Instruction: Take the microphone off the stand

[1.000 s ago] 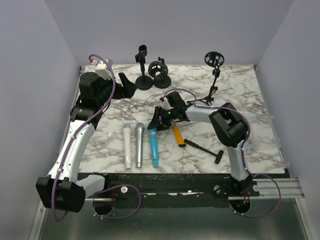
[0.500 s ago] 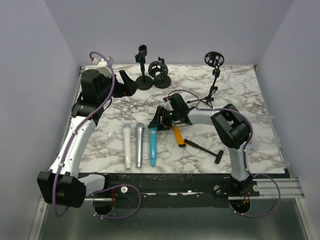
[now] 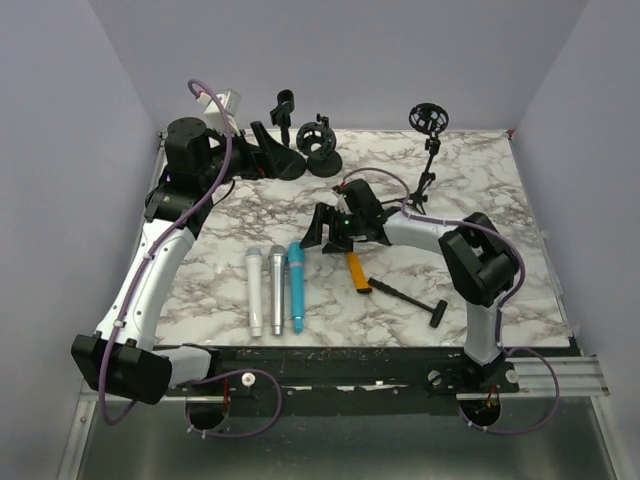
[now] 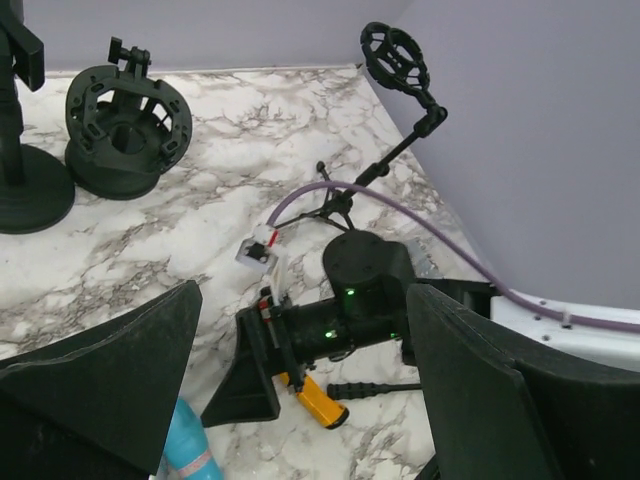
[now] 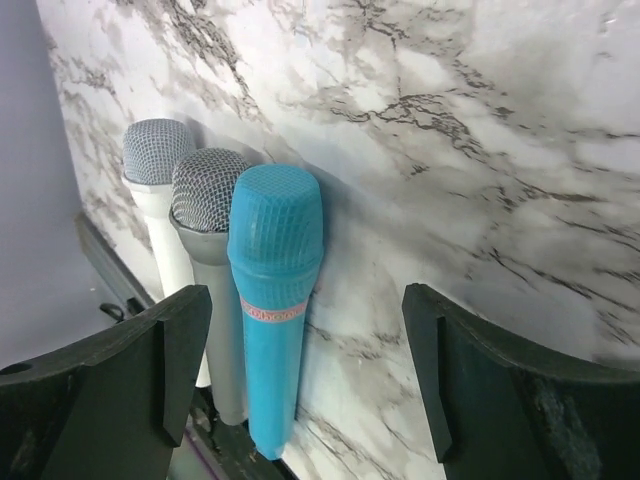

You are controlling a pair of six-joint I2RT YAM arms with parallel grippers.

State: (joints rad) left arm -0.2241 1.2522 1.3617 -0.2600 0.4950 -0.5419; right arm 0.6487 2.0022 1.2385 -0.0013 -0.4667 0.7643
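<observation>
Three microphones lie side by side at the table's front: white (image 3: 254, 290), silver (image 3: 277, 290) and blue (image 3: 296, 285). In the right wrist view the blue microphone (image 5: 270, 300) lies just ahead, between the open fingers. My right gripper (image 3: 320, 228) (image 5: 310, 400) is open and empty, just behind the blue microphone's head. The clip stand (image 3: 287, 135), the round shock mount (image 3: 320, 145) and the tripod stand (image 3: 428, 150) show no microphone in them. My left gripper (image 3: 268, 150) (image 4: 300, 400) is open and empty, raised beside the clip stand's base (image 4: 25, 190).
An orange cylinder (image 3: 355, 270) and a black T-handled tool (image 3: 410, 298) lie right of the microphones. The right arm's wrist (image 4: 350, 320) with its purple cable lies across the table's middle. Purple walls close in at the back and sides.
The blue microphone has slid left and now lies against the silver one. My right gripper has drawn back from it. My left gripper has moved back and right toward the clip stand.
</observation>
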